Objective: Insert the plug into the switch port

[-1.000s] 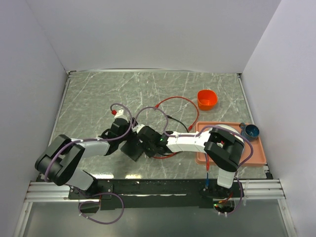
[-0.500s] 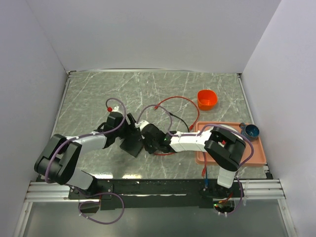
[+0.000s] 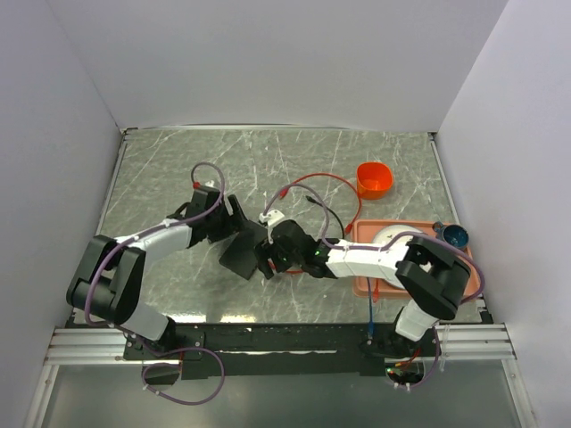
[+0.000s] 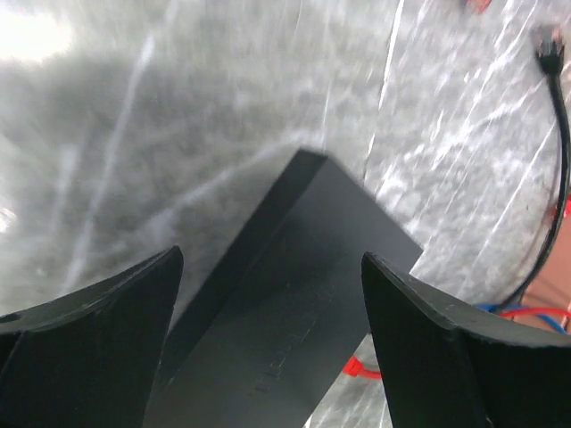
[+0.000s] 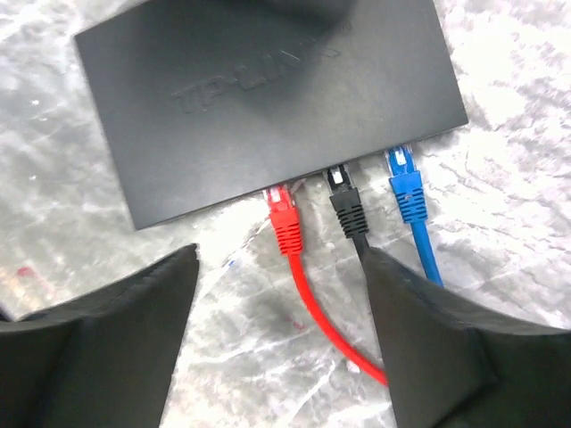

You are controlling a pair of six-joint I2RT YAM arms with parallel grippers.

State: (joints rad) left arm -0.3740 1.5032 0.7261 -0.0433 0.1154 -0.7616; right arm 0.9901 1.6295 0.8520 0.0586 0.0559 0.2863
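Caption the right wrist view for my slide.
Open right gripper above the black switch, with red plug, black plug and blue plug side by side at its edge.

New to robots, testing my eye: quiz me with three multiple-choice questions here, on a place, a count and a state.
1. Where is the orange cup? A on the pink tray; B on the table beyond the tray; C on the black box.
2. How many plugs sit at the black box's edge? A one; B two; C three.
3. The right arm's jaws are: A open and empty; B shut on the red cable; C shut on the box.
Answers: B, it stands on table past the tray; C, red plug, black plug, blue plug; A, they stand apart, gripping nothing.
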